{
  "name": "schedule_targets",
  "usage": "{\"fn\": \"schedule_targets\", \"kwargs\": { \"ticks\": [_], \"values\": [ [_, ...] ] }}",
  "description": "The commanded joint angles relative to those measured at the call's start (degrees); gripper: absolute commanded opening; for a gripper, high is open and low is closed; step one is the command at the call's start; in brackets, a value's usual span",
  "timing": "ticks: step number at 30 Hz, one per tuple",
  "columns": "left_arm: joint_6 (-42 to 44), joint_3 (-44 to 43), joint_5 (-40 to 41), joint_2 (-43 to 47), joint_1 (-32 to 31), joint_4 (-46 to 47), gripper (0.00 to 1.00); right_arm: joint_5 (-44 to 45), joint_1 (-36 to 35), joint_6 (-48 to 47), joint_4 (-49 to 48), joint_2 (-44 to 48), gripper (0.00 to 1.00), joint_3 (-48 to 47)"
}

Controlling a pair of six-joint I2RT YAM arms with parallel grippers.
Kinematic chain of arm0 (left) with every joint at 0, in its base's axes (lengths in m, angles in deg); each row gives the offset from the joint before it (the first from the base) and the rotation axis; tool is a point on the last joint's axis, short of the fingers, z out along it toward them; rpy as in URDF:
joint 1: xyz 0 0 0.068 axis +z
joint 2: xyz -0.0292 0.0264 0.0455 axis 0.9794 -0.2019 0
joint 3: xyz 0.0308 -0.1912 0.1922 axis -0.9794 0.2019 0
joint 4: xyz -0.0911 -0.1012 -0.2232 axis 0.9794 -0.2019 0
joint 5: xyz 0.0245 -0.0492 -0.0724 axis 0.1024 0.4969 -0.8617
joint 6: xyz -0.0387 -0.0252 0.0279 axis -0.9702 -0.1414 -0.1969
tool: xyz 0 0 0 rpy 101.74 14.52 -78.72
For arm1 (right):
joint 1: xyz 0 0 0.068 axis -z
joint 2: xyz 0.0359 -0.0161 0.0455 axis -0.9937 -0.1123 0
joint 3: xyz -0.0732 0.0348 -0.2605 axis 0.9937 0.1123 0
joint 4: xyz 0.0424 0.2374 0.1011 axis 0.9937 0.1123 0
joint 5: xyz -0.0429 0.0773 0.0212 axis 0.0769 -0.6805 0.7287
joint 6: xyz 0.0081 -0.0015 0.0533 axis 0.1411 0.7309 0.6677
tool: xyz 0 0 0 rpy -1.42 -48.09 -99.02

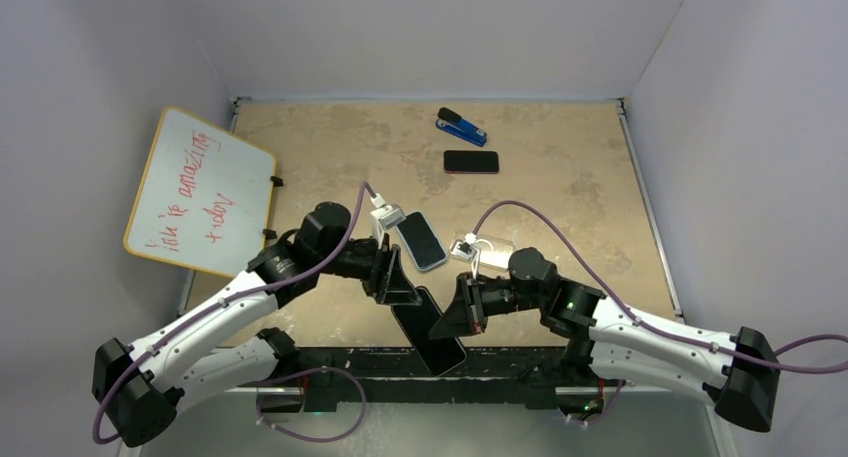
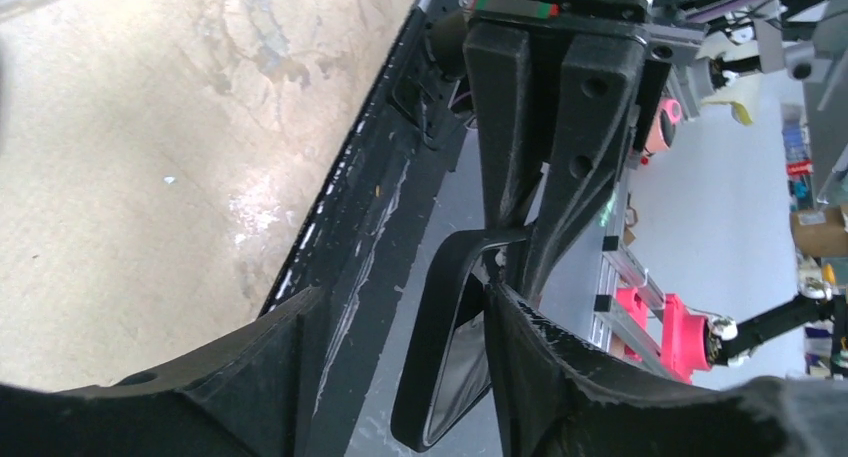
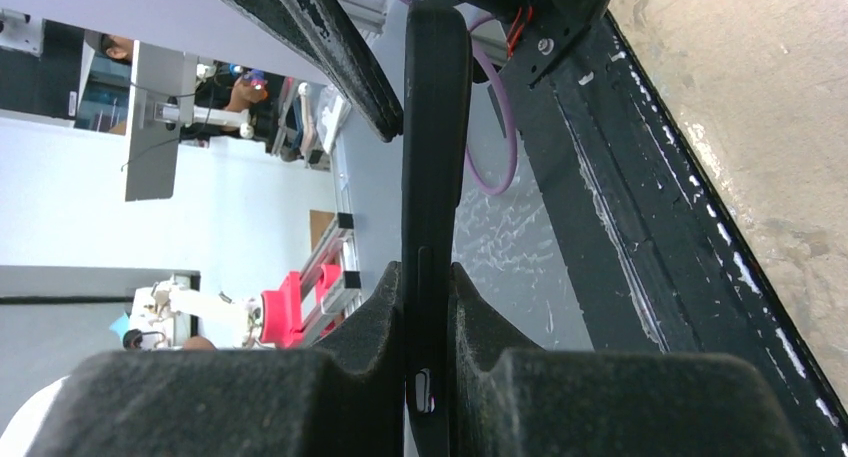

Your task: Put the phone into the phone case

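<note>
The right gripper (image 3: 427, 287) is clamped on the black case (image 1: 436, 349), pressing its two broad faces (a side button (image 3: 423, 389) shows right in the pinch). From above, the case's long axis runs diagonally. Its upper end points toward the left arm, its lower end hangs out past the near edge of the table (image 1: 560, 177), and its broad face is up. The left gripper (image 2: 400, 302) has its jaws apart around the upper end, one finger against it. A glossy panel inside the rim may be the phone (image 2: 460, 367); I cannot tell.
</note>
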Motion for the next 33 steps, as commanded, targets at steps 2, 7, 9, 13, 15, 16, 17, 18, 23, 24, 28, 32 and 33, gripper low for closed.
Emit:
{"fn": "schedule_targets", "kwargs": {
  "ticks": [2, 7, 9, 13, 15, 16, 17, 18, 23, 24, 28, 32, 33],
  "values": [
    [-6.6, 5.2, -7.8, 1.9, 0.1, 12.0, 0.52, -3.6, 0.0, -1.6, -3.9, -0.2, 0.03, -5.1],
    [-11.2, 8.9, -12.0, 1.3, 0.1, 18.8, 0.29, -2.2, 0.0, -2.8, -1.7, -0.1, 0.05, -6.3],
    [-11.0, 8.5, -12.2, 1.3, 0.1, 18.8, 0.15, -1.5, 0.0, -3.1, -1.4, 0.1, 0.07, -6.3],
    [-12.0, 8.0, -10.3, 1.4, 0.2, 18.5, 0.00, -0.4, 0.0, -3.1, 0.2, -0.1, 0.14, -7.4],
    [-14.1, 8.2, -8.5, 1.2, 0.2, 18.7, 0.00, 1.1, 0.0, -3.5, 2.2, 0.3, 0.23, -8.1],
    [-15.5, 8.7, -7.9, 1.2, 0.1, 20.5, 0.00, 2.1, 0.0, -3.6, 3.1, 0.7, 0.28, -8.2],
    [-17.4, 9.3, -7.2, 1.4, 0.2, 22.4, 0.00, 3.4, 0.0, -3.5, 4.0, 1.3, 0.34, -8.3],
    [-19.4, 10.1, -6.6, 1.8, 0.1, 25.1, 0.00, 4.8, 0.0, -3.2, 4.8, 2.2, 0.42, -8.1],
    [-24.9, 11.0, -2.4, 4.3, 0.7, 29.1, 0.00, 19.4, 0.1, -2.1, 12.5, 9.0, 0.73, -7.1],
    [-24.9, 10.5, -1.7, 4.8, 1.1, 28.8, 0.00, 22.8, 0.1, -1.8, 14.4, 10.7, 0.77, -6.6],
    [-25.5, 8.9, 2.4, 6.4, 2.8, 26.4, 0.00, 32.3, 0.1, 1.1, 17.2, 19.2, 0.98, -4.4],
    [-29.5, 10.2, 6.5, 8.9, 4.7, 28.4, 0.00, 37.4, 0.2, 4.3, 17.5, 24.7, 0.99, -2.3],
    [-31.2, 11.0, 7.0, 9.6, 5.3, 29.9, 0.00, 38.0, 0.1, 4.9, 17.7, 25.5, 0.99, -2.1]
  ]
}}
